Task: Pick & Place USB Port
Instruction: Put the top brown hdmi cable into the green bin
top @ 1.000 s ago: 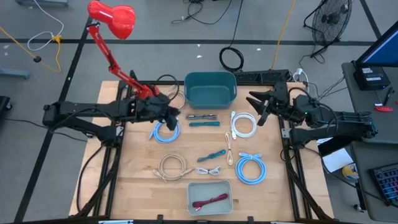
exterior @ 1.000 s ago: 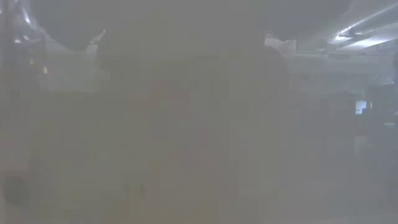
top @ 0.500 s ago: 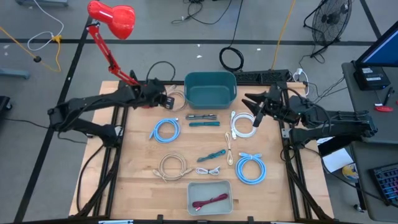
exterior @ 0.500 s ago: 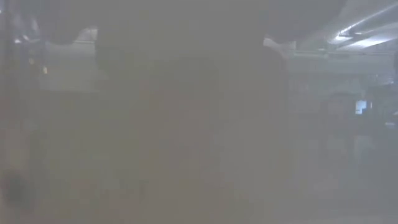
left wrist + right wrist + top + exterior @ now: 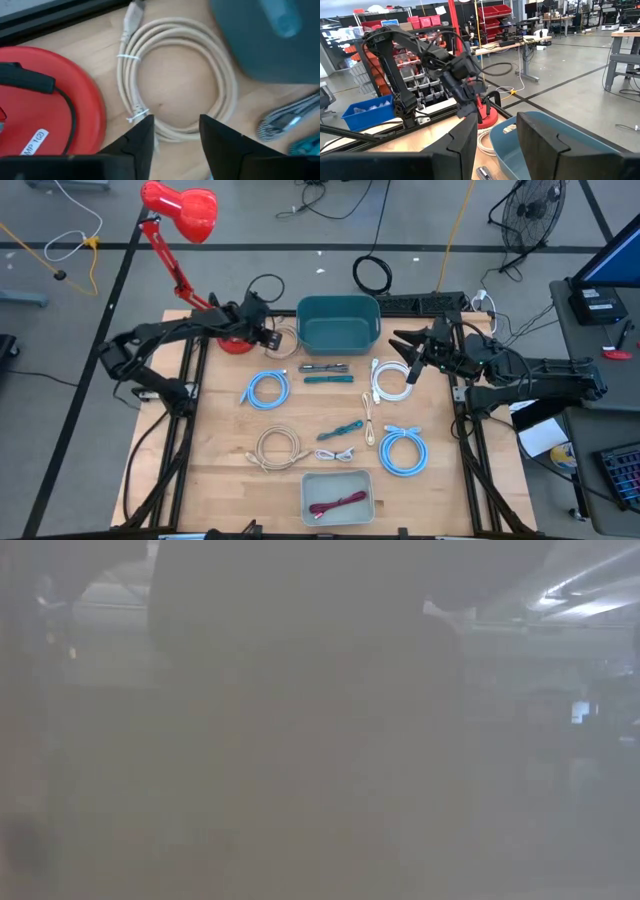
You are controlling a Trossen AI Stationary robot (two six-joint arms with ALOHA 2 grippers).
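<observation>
Hovering my left gripper (image 5: 175,131) over the coiled beige cable (image 5: 175,80) at the tabletop's far edge, beside the round red lamp base (image 5: 47,102) and the teal plastic bin (image 5: 338,322) — fingers apart, holding nothing. My right gripper (image 5: 408,352) waits near the right edge above the coiled white cable (image 5: 391,383); fingers apart, empty. Progress looks early: one dark red cable (image 5: 337,503) lies in the grey tray (image 5: 308,492) at the near edge, the teal bin's contents I cannot make out, and several cables are left on the wood — two blue coils (image 5: 267,389) among them. Next, I'd judge: close on the beige coil.
</observation>
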